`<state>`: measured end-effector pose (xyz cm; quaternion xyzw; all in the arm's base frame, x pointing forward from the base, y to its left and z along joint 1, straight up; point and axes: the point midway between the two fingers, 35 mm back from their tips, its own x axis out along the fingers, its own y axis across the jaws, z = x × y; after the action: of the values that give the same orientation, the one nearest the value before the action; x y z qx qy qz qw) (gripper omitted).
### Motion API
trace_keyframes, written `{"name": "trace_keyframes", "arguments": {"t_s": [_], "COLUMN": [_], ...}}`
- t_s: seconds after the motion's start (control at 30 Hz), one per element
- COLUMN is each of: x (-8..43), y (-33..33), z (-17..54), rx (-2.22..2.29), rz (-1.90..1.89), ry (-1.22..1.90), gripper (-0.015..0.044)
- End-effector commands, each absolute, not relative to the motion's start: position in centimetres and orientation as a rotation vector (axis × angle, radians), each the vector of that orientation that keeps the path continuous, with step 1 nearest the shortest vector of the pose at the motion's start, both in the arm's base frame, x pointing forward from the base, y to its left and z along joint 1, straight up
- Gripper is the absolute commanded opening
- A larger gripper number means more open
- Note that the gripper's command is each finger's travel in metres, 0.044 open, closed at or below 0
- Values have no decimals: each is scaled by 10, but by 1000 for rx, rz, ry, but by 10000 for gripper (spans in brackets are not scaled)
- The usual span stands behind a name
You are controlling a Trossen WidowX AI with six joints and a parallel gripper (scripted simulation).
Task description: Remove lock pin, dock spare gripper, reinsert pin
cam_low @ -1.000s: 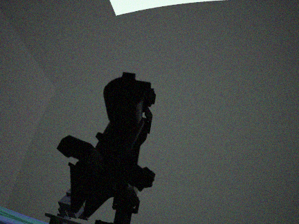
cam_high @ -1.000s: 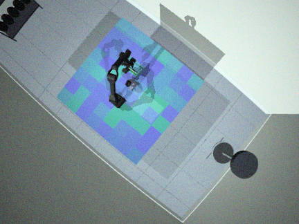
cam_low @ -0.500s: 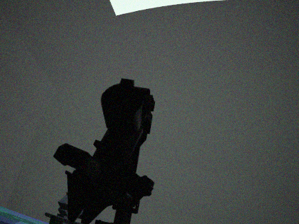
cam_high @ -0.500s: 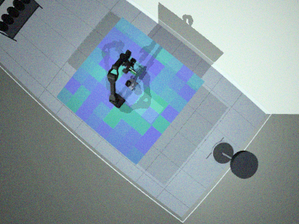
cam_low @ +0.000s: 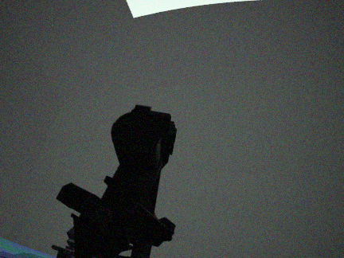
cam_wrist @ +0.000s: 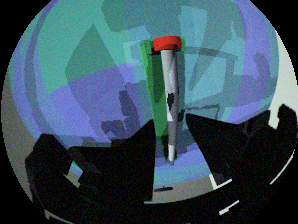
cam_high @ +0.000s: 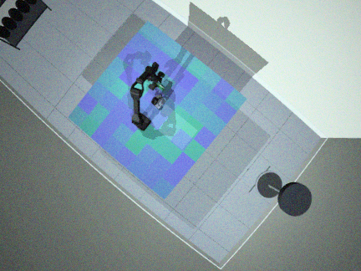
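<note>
The lock pin point(cam_wrist: 170, 75), a grey-white shaft with a red head, shows in the middle of the wrist view. It lies along a green trough-like piece point(cam_wrist: 158, 100), which shows as a small green spot point(cam_high: 160, 86) in the top view. My gripper point(cam_wrist: 169, 120) point(cam_high: 161, 83) is partly open and empty. Its black fingertips frame the pin from either side in the wrist view; the distance to it cannot be judged. A small dark and light-grey object point(cam_high: 159, 101) stands beside the gripper; whether it is the mount or the spare gripper cannot be told. The socket cannot be made out.
The arm point(cam_high: 136, 94) point(cam_low: 135, 175) curves from its base point(cam_high: 141, 122) around the small objects. In the exterior view it is a black silhouette hiding what lies behind. The patchwork mat point(cam_high: 167, 186) lies under everything. A dark round stool-like object point(cam_high: 294, 199) and a dark rack point(cam_high: 31, 25) stand well away.
</note>
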<state>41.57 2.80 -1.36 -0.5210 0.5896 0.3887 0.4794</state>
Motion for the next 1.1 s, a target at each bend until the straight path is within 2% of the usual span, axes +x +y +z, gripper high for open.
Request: {"name": "trace_keyframes", "arguments": {"t_s": [0.0,0.23,0.43,0.53,1.07], "x": [414,414,414,414,414], "y": [28,28,28,28,28], "z": [-22,-24,-24,-24,8], "rx": [-1272,-1272,-1272,-1272,-1273], "rz": [950,950,950,950,950], "ry": [1448,1448,1448,1448,1448], "gripper": [180,180,23,2,0]}}
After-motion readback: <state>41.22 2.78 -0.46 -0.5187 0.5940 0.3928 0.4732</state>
